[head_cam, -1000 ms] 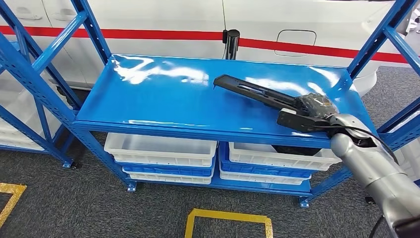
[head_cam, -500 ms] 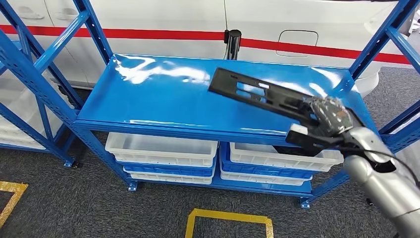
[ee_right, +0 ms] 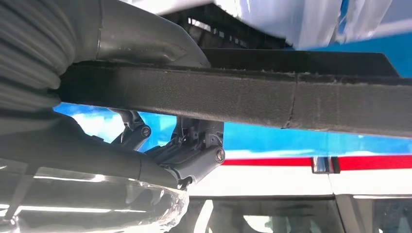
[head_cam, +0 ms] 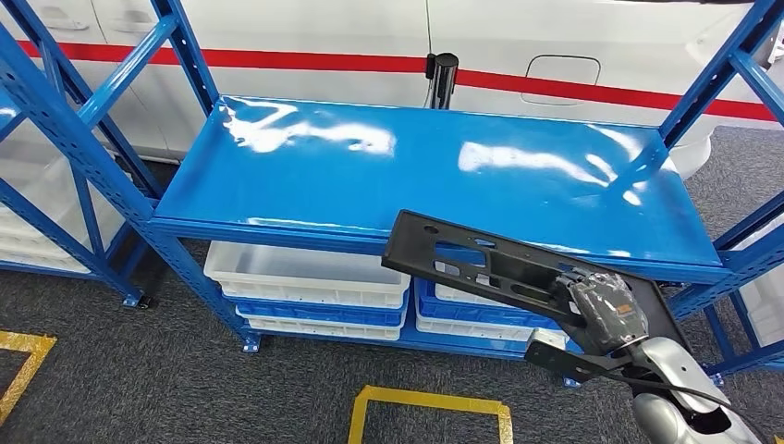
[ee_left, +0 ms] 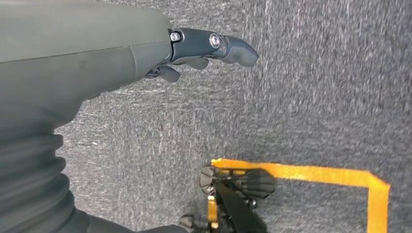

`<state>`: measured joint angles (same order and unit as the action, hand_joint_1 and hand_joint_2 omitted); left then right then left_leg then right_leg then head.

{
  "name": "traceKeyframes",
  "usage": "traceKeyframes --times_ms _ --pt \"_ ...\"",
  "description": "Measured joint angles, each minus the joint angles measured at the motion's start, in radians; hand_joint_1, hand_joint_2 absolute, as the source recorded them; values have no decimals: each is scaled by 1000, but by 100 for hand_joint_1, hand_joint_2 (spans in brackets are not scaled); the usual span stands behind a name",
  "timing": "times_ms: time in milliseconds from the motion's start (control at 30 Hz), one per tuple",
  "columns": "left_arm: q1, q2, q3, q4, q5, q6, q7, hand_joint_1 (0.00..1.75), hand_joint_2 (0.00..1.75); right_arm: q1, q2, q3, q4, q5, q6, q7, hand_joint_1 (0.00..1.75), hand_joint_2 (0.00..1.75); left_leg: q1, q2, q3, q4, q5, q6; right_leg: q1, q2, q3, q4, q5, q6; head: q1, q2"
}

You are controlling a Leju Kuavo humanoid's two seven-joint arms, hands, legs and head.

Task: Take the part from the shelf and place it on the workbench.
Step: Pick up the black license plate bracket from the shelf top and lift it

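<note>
Down low on the right, the right hand [head_cam: 607, 313] grips the black part [head_cam: 481, 264] near one end, fingers [ee_right: 194, 155] curled over it, thumb side underneath, w/ clear plastic wrap over the hand. Part is a long flat plate w/ cut-out slots; it hangs in the air in front of the blue shelf [head_cam: 351, 176], off the shelf top, tilted, far end pointing up-left over the shelf's front edge. Left hand [ee_left: 194, 48] hangs over grey carpet [ee_left: 316, 97], fingers loosely apart, holding nothing. Yellow tape lines [ee_left: 311, 172] on the floor nearby. White bins [head_cam: 305, 277] sit under the shelf top. White car w/ red stripe [head_cam: 314, 62] behind the rack.
</note>
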<state>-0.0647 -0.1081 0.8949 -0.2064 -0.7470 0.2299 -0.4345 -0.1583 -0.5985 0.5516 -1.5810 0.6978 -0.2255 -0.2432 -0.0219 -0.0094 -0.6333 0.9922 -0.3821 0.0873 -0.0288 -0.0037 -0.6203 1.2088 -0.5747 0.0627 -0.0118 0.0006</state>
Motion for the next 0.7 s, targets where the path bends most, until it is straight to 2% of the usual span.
traceKeyframes --times_ms 67,100,133,167,233,267,300,333,367,400,433,467,500,567,600,633,700 --pt "-1 0 -6 0 -5 -3 0 0 175 22 11 -16 -10 11 2 -4 175 175 -1 0 -9 1 11 -10 1 1 97 -147 35 4 0 0" --pt "-2 1 -8 -1 -6 -3 1 0 175 31 17 -24 -14 15 3 -5 175 175 -2 0 -12 3 15 -16 3 3 124 -194 48 0 0 0" --pt "-3 2 -10 -1 -7 -4 1 0 175 37 22 -32 -17 19 7 -6 175 175 -3 0 -14 6 19 -21 6 5 134 -215 54 -7 0 0" --pt "-4 3 -11 -1 -8 -5 2 0 175 42 27 -38 -19 23 11 -6 175 175 -4 0 -16 6 22 -27 10 8 127 -213 60 -16 0 0" --pt "-4 6 -12 -2 -9 -6 4 0 175 45 37 -47 -20 28 19 -6 175 175 -1 0 -23 12 19 -37 2 8 112 -216 68 -36 1 0" --pt "-3 8 -12 -2 -10 -6 5 0 175 46 43 -50 -21 30 20 -6 175 175 2 1 -33 28 -4 -44 -2 6 106 -217 76 -47 0 0" --pt "-2 10 -12 -2 -10 -6 5 0 175 47 47 -52 -21 31 21 -6 175 175 7 1 -47 65 -46 -52 -7 4 99 -218 86 -57 0 0" --pt "-2 11 -12 -2 -11 -6 6 0 175 47 51 -54 -22 31 24 -6 175 175 12 2 -66 122 -102 -61 -6 2 91 -218 95 -63 -1 0" --pt "-2 11 -13 -2 -13 -7 6 0 175 48 55 -57 -23 32 27 -6 175 175 16 3 -85 190 -155 -69 -6 1 83 -217 105 -67 -1 0" --pt "-2 12 -13 -2 -14 -7 7 0 175 48 59 -58 -23 32 30 -6 175 175 21 3 -99 256 -193 -76 -5 1 73 -216 113 -67 -2 0" --pt "-2 12 -13 -2 -15 -7 8 0 175 49 63 -59 -23 33 33 -6 175 175 26 4 -99 296 -208 -81 -5 1 63 -215 121 -65 -1 0" --pt "-3 12 -13 -2 -16 -8 8 0 175 49 68 -60 -23 34 34 -6 175 175 30 5 -82 301 -203 -84 -5 1 54 -214 128 -62 -2 0" --pt "-3 12 -13 -3 -16 -9 9 0 175 50 74 -60 -23 35 35 -6 175 175 33 6 -44 263 -185 -85 -5 1 47 -214 133 -59 -2 0" --pt "-5 13 -13 -4 -17 -10 9 0 175 50 84 -62 -23 39 36 -5 175 175 34 6 67 115 -147 -80 -5 1 39 -213 142 -50 -2 0" --pt "-6 13 -13 -4 -17 -11 9 0 175 49 89 -63 -23 41 37 -5 175 175 33 5 111 52 -135 -75 -4 0 37 -214 148 -44 -1 0" --pt "-7 14 -13 -4 -18 -11 9 0 175 49 93 -65 -23 45 37 -4 175 175 30 5 136 12 -130 -69 -2 -1 35 -214 153 -37 -1 0" --pt "-7 15 -13 -5 -20 -14 9 0 175 51 104 -68 -24 59 40 -2 175 175 23 4 139 -5 -122 -57 -2 -2 33 -218 166 -21 -1 0"
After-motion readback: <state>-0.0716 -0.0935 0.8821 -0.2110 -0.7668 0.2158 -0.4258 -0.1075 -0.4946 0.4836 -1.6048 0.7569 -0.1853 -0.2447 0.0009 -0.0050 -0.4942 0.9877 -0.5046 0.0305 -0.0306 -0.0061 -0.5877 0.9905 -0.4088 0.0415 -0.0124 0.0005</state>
